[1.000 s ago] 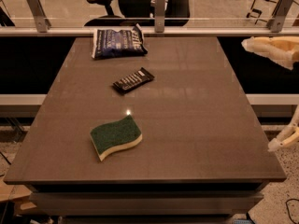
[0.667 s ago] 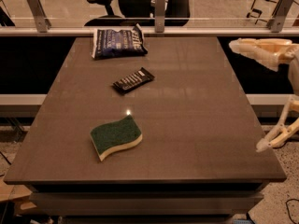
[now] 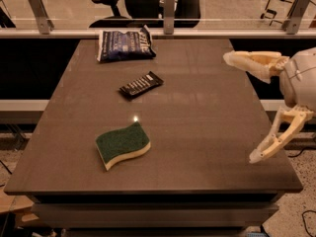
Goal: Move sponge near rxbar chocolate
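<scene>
The sponge [image 3: 122, 144], dark green on top with pale yellow foam below and a wavy edge, lies flat on the table's front left part. The rxbar chocolate [image 3: 141, 84], a slim black wrapped bar, lies further back, apart from the sponge. My gripper [image 3: 243, 107] is at the right edge of the table, well to the right of both. It is open and empty: one pale finger [image 3: 249, 61] points left at the top and the other finger [image 3: 274, 142] hangs lower down.
A crinkled dark blue bag [image 3: 125, 44] lies at the table's back left. The brown table [image 3: 197, 112] ends at a glass rail with metal posts [image 3: 169, 4] behind it. An office chair [image 3: 133, 1] stands beyond the rail.
My gripper has moved left, further in over the table's right edge. The sponge, the bar and the bag have not moved.
</scene>
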`<move>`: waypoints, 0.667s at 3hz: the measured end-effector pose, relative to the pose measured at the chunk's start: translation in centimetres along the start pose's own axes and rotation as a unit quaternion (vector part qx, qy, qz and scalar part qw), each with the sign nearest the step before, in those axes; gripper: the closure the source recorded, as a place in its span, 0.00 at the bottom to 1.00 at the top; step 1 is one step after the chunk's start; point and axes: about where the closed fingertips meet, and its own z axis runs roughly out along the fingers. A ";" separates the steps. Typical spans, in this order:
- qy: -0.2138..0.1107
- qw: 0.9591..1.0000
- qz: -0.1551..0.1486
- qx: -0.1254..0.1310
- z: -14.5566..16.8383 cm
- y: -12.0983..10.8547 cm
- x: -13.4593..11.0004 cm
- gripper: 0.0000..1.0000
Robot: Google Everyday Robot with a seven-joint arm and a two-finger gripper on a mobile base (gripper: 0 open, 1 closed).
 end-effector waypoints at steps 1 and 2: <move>0.026 0.999 0.018 -0.006 2.5 0.2 0.7 0.00; 0.043 0.999 0.034 -0.003 4.4 0.1 1.6 0.00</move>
